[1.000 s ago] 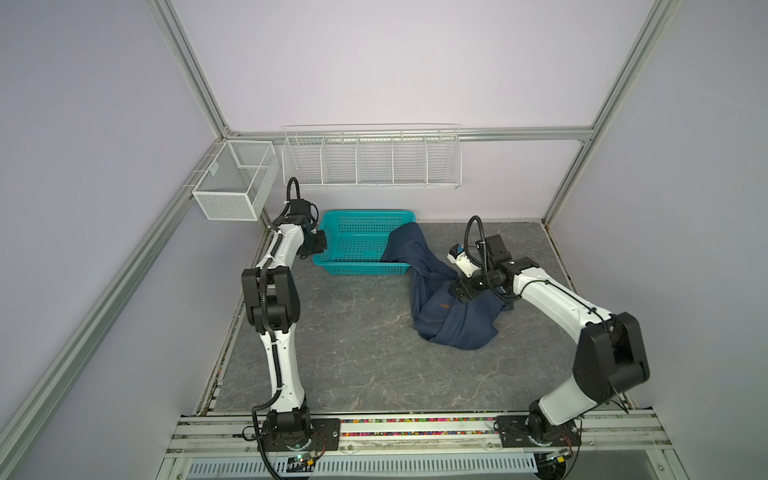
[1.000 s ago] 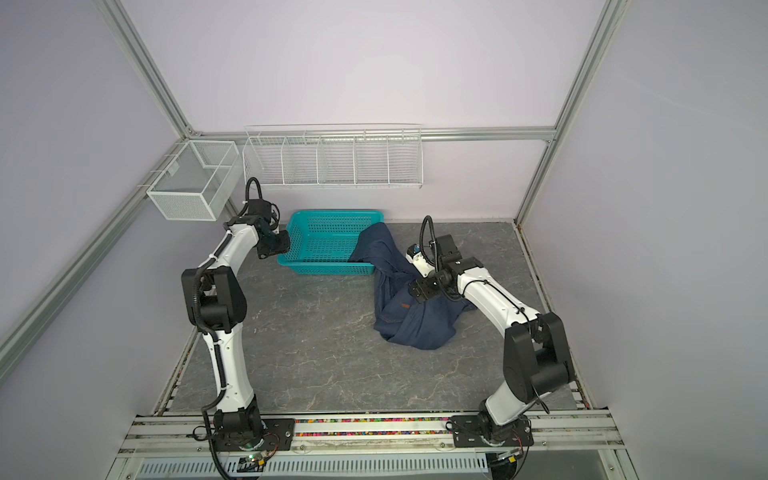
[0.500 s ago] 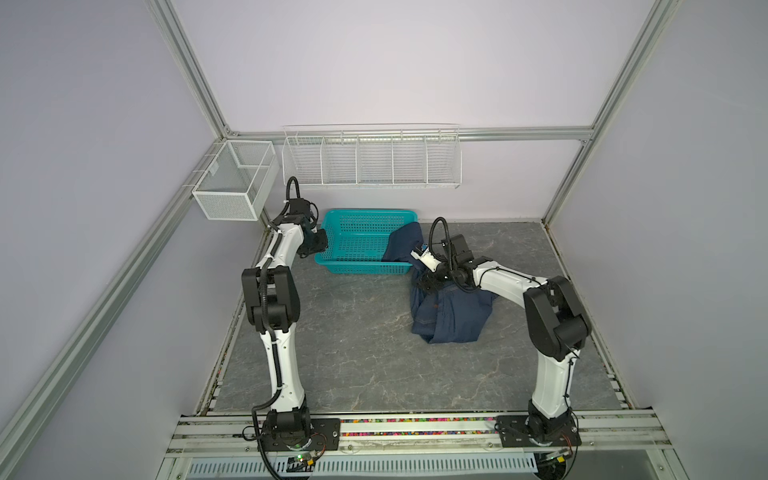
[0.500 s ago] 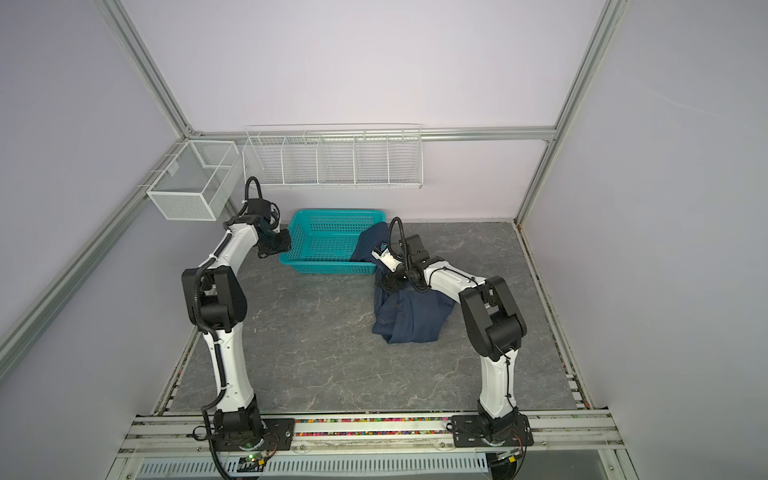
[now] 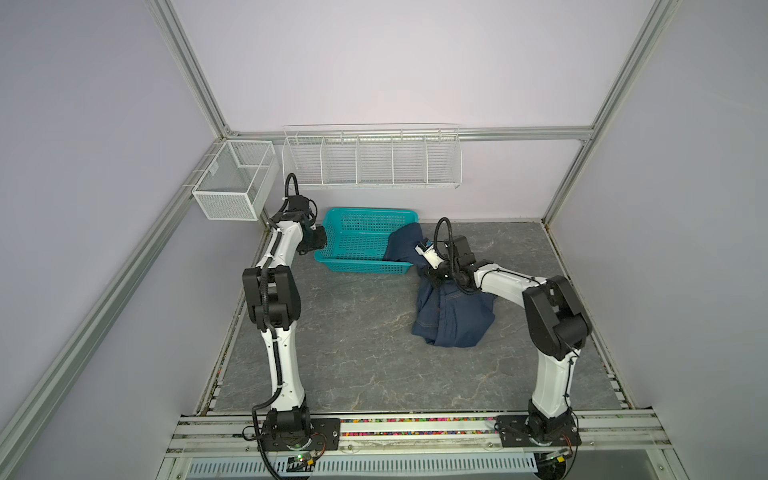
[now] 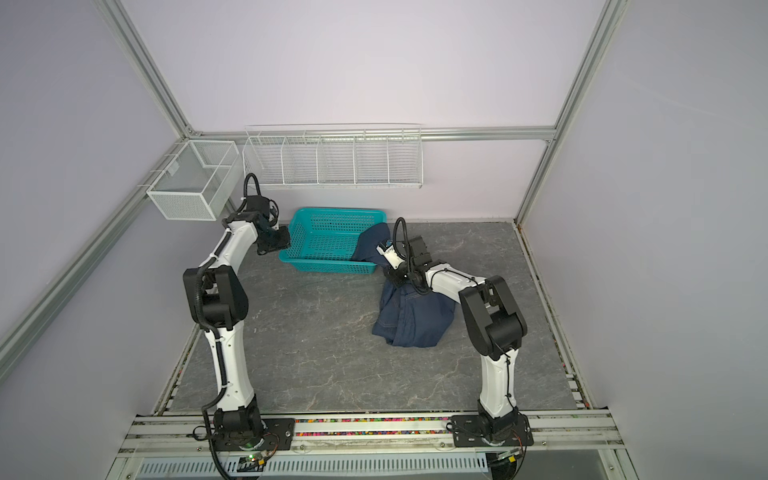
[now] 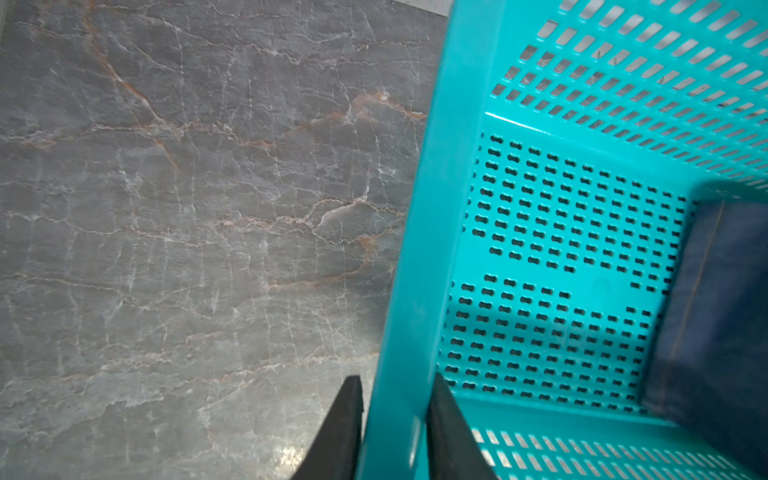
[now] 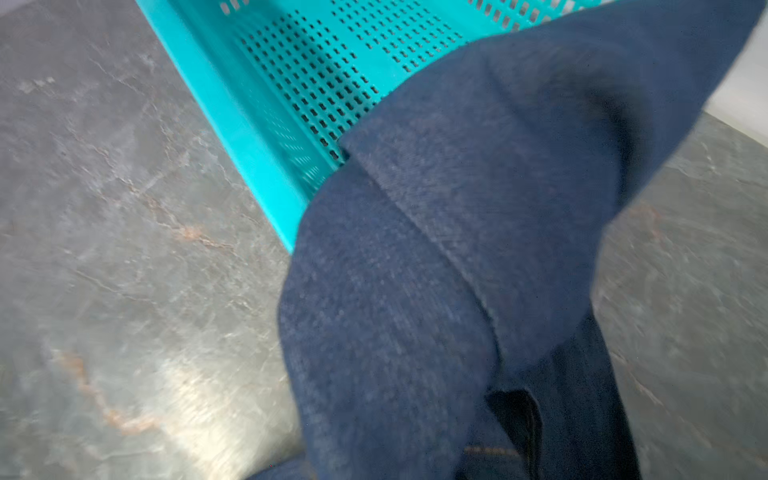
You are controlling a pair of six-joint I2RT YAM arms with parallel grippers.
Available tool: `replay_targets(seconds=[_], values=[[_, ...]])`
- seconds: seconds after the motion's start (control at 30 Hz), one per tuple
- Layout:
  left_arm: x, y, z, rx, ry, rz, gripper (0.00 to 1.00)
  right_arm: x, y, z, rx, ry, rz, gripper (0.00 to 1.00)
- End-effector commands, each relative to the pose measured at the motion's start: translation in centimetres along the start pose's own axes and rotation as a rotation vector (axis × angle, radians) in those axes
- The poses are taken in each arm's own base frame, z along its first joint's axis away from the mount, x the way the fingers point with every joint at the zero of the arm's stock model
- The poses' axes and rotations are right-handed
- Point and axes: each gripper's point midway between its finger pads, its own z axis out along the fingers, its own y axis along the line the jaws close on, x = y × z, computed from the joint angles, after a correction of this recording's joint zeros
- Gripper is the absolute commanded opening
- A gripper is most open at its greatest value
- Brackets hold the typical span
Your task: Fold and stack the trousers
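Item: trousers (image 5: 455, 318), one dark denim pair, heaped on the worktop (image 5: 353, 353) at about 2 o'clock from centre. One leg runs up over the 3 o'clock end of the basket (image 5: 365, 212) and lies partly inside it. Basket: teal, at 12 o'clock by the back wall. Left jaws: pinching the basket's 9 o'clock rim, a finger (image 7: 343, 432) on each side of the wall. Right jaws: down at the top of the heap, just beside the basket's corner and hidden by cloth, so I cannot tell whether they have closed on it. Step in hand, as I judge it: drawing the pair clear of the basket. Handling notes: I'd brace the basket with the left so it doesn't ride along. I'd confirm a real pinch of denim before hauling. I'd pull toward 5 o'clock, low and slow, so the leg slides off the rim instead of snagging. I'd spread it flat near 6 o'clock before any fold.
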Motion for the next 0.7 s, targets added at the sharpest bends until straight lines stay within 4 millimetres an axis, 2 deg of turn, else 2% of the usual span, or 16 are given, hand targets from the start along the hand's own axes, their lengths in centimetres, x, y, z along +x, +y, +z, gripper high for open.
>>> replay_targets(seconds=[0.0,0.17,0.27,0.37,0.47,0.57,0.67], values=[[0.1,0.5,0.7,-0.013,0.02,0.004,0.28,-3.0,1.4,-4.6,-0.015,-0.099,-0.053,0.13],[-0.2,0.5,0.3,-0.015,0.01,0.006,0.29,-5.8,3.7,-12.4,-0.01,-0.252,-0.059,0.15],[-0.4,0.6,0.2,-0.016,0.007,0.009,0.31,-5.9,6.2,-15.0,-0.078,-0.285,-0.096,0.16],[-0.6,0.4,-0.2,-0.007,0.001,0.009,0.34,-5.9,9.2,-16.6,-0.179,-0.298,-0.159,0.16],[-1.0,0.1,-1.1,0.002,-0.012,0.012,0.43,-4.9,13.1,-16.4,-0.3,-0.247,-0.227,0.16],[-1.8,-0.3,-3.3,0.007,-0.051,0.027,0.55,-2.8,17.2,-14.1,-0.403,-0.162,-0.286,0.19],[-2.2,-0.4,-5.6,0.0,-0.088,0.042,0.62,-2.4,20.4,-11.5,-0.49,-0.15,-0.301,0.19]])
